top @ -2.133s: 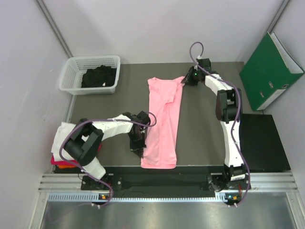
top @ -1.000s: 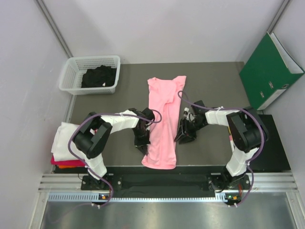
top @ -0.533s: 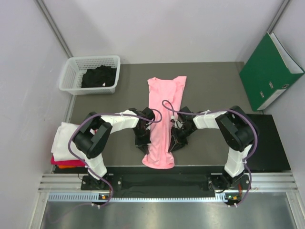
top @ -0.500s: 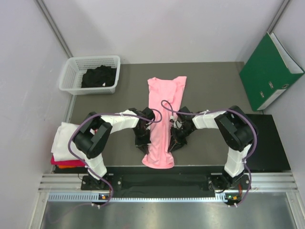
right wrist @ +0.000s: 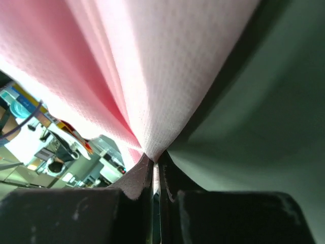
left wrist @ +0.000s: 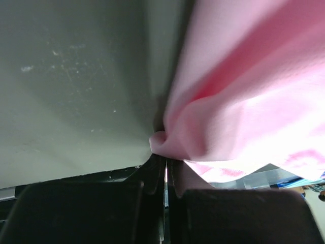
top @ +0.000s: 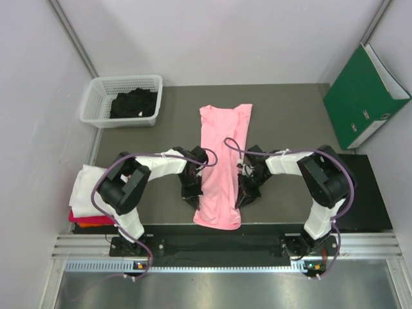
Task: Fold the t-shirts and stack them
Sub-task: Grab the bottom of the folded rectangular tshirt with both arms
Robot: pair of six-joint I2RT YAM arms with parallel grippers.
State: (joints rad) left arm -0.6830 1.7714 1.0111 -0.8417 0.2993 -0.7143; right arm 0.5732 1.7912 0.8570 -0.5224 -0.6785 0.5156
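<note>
- Your left tool (top: 194, 202) is fully shut, pinching the left edge of the pink t-shirt (top: 221, 161) close to its near end. Wrist cam shows a small bunch of fabric caught right at the fingertips.
- Your right tool (top: 239, 202) is also clamped tight, on the shirt's right edge, approx. level w/ the left one. Wrist cam: fabric fans out of the closed tips in several layers.
- Both tools sit low over the worktop (top: 283, 116), facing each other w/ the shirt between them. Can't tell from the top cam if the pinched edges are off the surface.
- Pink t-shirt is a long narrow strip running down the middle of the worktop, from just short of the far edge to the near edge. Far end lies flat. The near part is wrinkled and pulled in where the tools grip it.
- White mesh basket (top: 96, 96) at the far-left corner, black shirt (top: 134, 103) crumpled inside.
- Stack at the near-left corner, overhanging the left edge: white shirt (top: 82, 190) on top, magenta-red shirt (top: 80, 219) under it, and a sliver of orange shirt (top: 85, 224) at the bottom.
- Green binder (top: 364, 96) leans by the wall beyond the far-right corner, well apart from the shirt.
- Black mat (top: 360, 193) lies along the right edge, near side, beside the right arm.
</note>
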